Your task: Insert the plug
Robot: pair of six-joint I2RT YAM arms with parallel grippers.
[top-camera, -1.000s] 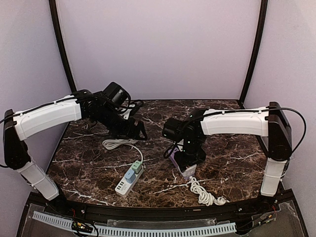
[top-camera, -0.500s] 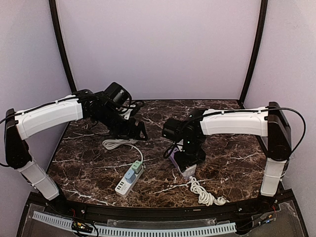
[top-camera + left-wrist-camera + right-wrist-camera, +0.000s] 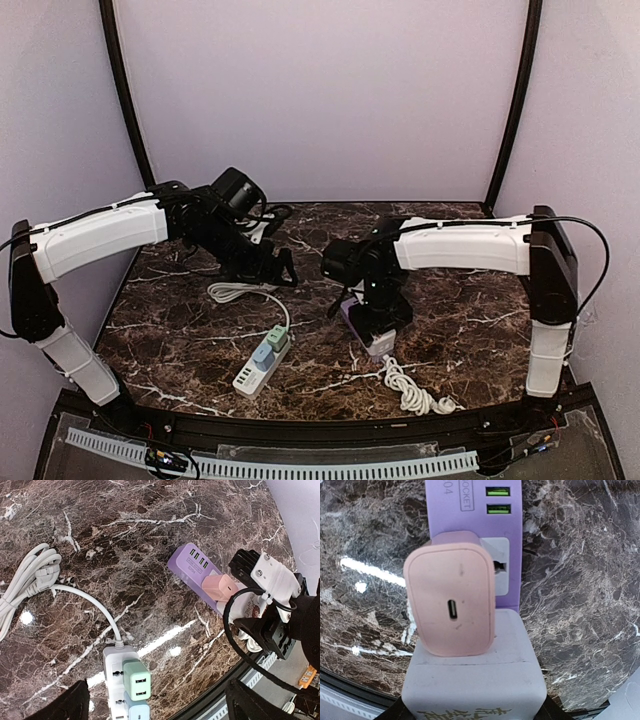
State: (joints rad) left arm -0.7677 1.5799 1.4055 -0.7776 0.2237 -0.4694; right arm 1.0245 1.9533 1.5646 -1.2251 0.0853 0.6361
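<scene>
The right tool (image 3: 377, 316), gripping the white block, has edged left over the purple power strip (image 3: 470, 510) at desk (image 3: 470, 320) centre, where the pink plug (image 3: 450, 605) looks seated, so insertion seems finished; the left tool (image 3: 283, 268) hangs spread, empty.

Bare marble (image 3: 318, 340) between white strip (image 3: 262, 362) and purple strip (image 3: 192, 566); coiled cable (image 3: 415, 392) blocks front-right.

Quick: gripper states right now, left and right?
Left gripper: open, holding nothing.
Right gripper: partly closed, holding the white block at the power strip end.
</scene>
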